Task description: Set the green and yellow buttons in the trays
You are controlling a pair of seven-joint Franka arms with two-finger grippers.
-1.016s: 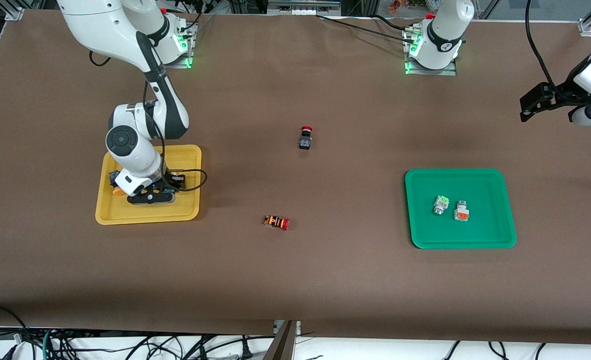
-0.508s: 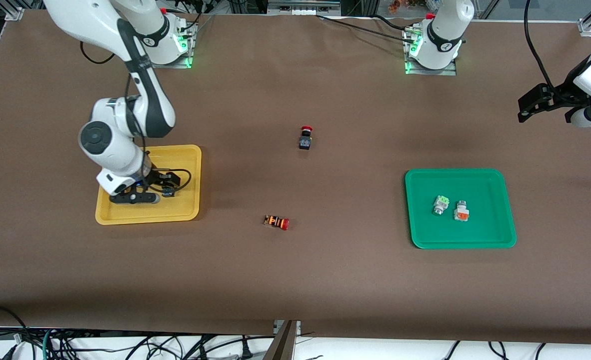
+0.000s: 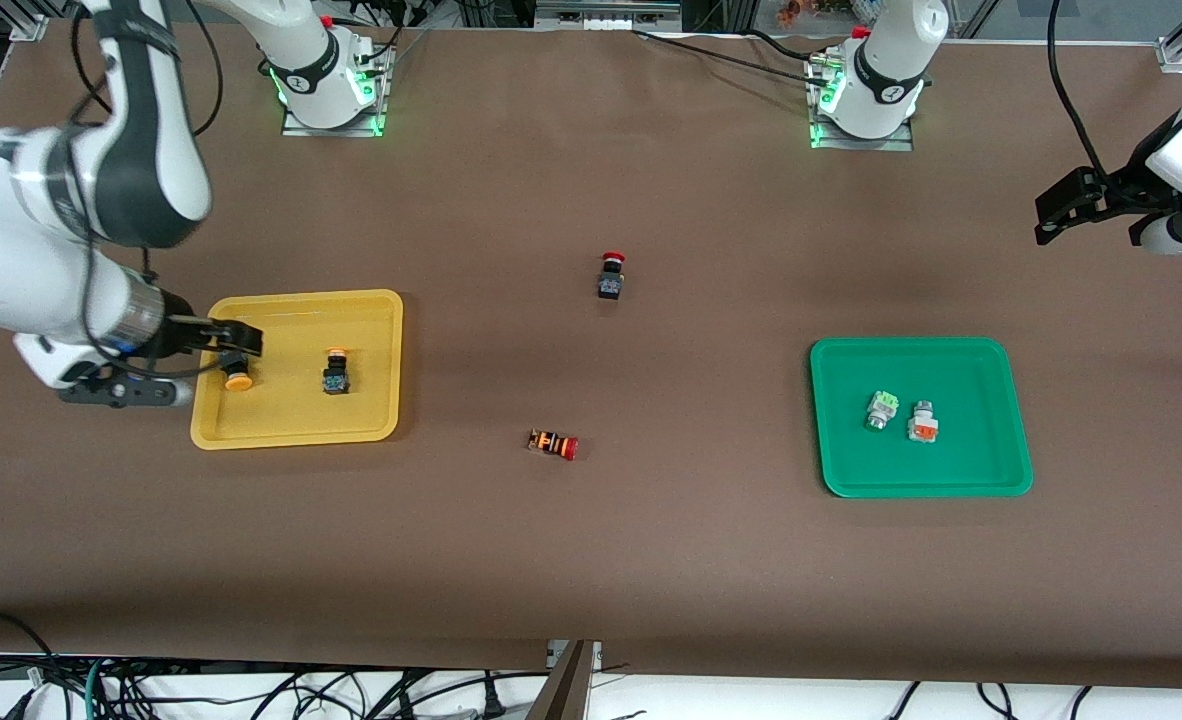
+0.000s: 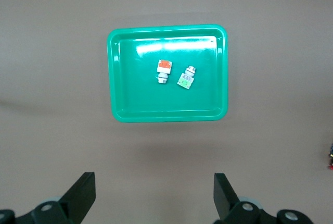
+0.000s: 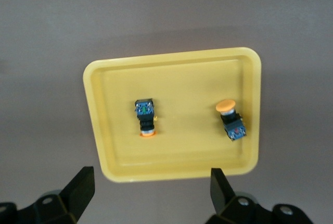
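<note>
Two black btns w/ yellow-orange caps lie apart in the yellow tray, just off the right gripper toward the table's middle; that gripper hangs at the tray's outer edge, fingers spread wide, empty. Two silver-white btns, one w/ a green block, one w/ an orange block, sit side by side in the green tray, in view ahead of the left gripper, also wide open, empty, waiting over bare table at the left arm's end. Betw. the trays: a black red-cap switch and an orange-striped red-cap switch, nearer the front camera.
</note>
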